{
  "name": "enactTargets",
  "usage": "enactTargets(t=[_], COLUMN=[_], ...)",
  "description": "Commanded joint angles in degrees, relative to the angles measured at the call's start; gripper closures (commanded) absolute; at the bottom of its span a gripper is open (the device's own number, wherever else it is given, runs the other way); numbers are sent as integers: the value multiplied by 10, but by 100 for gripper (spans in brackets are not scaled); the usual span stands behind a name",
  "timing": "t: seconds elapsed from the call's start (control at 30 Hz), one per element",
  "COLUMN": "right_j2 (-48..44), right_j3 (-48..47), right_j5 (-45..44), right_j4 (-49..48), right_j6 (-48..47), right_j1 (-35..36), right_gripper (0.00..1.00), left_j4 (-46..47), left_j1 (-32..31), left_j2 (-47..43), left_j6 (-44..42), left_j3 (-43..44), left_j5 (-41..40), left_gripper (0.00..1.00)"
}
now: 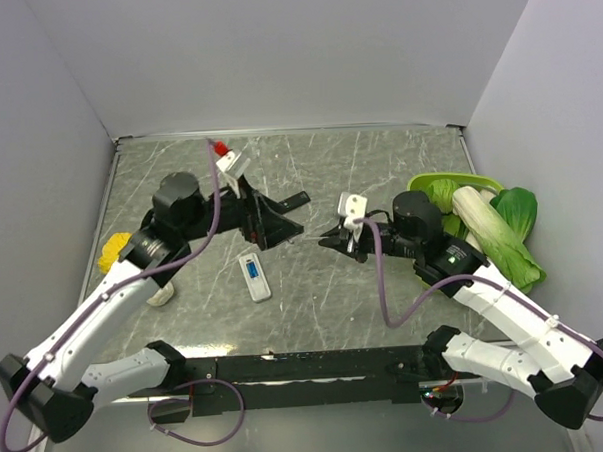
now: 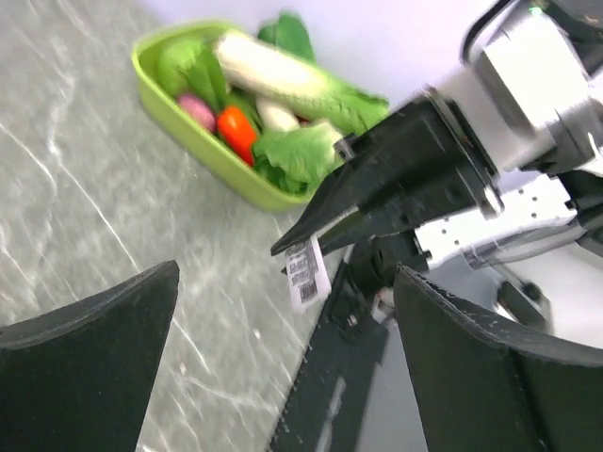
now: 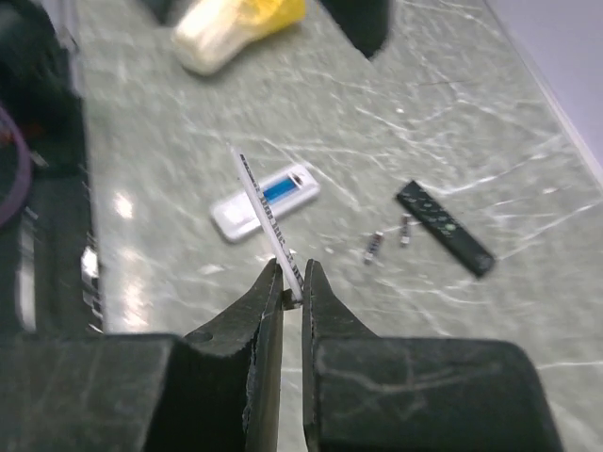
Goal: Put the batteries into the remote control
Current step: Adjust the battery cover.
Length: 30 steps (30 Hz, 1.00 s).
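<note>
The white remote control (image 1: pixel 254 276) lies flat on the table mid-left, with a blue patch on its upper face; it also shows in the right wrist view (image 3: pixel 264 200). Two small batteries (image 3: pixel 373 247) (image 3: pixel 406 229) lie loose beside the black remote (image 3: pixel 445 229); in the top view my left arm hides them. My right gripper (image 1: pixel 332 241) (image 3: pixel 293 282) is shut on a thin white cover plate with a barcode label (image 3: pixel 268 212) (image 2: pixel 306 273), held above the table. My left gripper (image 1: pixel 286 225) (image 2: pixel 292 377) is open and empty, facing the right gripper.
A green tray (image 1: pixel 460 184) (image 2: pixel 179 113) of toy vegetables stands at the right edge, with a large leafy cabbage (image 1: pixel 502 227) lying in it, over its rim. A yellow-and-white object (image 1: pixel 113 254) (image 3: pixel 236 28) lies at the left. A black rail (image 1: pixel 308 366) runs along the near edge.
</note>
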<state>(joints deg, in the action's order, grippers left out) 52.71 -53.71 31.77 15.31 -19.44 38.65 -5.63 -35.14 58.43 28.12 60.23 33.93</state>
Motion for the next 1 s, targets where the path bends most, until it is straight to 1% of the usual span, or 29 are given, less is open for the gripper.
enactTargets(t=[0.0, 0.07, 0.13, 0.17, 0.3, 0.33, 0.37, 0.43, 0.6, 0.63, 0.8, 0.97], right_j2=[-9, -3, -2, -1, 2, 2, 3, 6, 21, 23, 34, 41], right_j3=[-30, -33, -29, -27, -24, -23, -24, -24, -29, -31, -33, -35], right_j5=[-50, -66, -78, -83, -83, -82, -80, -75, -83, -84, -85, -93], right_j4=[48, 56, 46, 41, 31, 30, 31, 31, 40, 42, 41, 39], right_j6=[-188, -215, -248, -256, -283, -286, -290, -300, -323, -326, -342, -353], right_j1=[31, 48, 62, 66, 70, 70, 71, 73, 86, 87, 95, 104], right_gripper=[100, 100, 100, 100, 100, 100, 100, 100, 100, 100, 100, 100], left_j4=[-128, -147, -140, -141, -177, -184, -191, -190, -170, -168, -172, -199], left_j1=[2, 2, 2, 2, 1, 1, 1, -3, -6, -7, -9, -12], left_j2=[57, 89, 113, 120, 149, 153, 157, 164, 171, 172, 186, 194], left_j6=[8, 15, 33, 39, 19, 17, 12, 13, 28, 30, 32, 19], left_j3=[73, 92, 105, 108, 122, 125, 125, 125, 122, 122, 121, 125], left_j5=[55, 91, 118, 134, 134, 139, 146, 159, 176, 176, 175, 174], left_gripper=[1, 1, 1, 3, 9, 13, 15, 19, 23, 26, 34, 42])
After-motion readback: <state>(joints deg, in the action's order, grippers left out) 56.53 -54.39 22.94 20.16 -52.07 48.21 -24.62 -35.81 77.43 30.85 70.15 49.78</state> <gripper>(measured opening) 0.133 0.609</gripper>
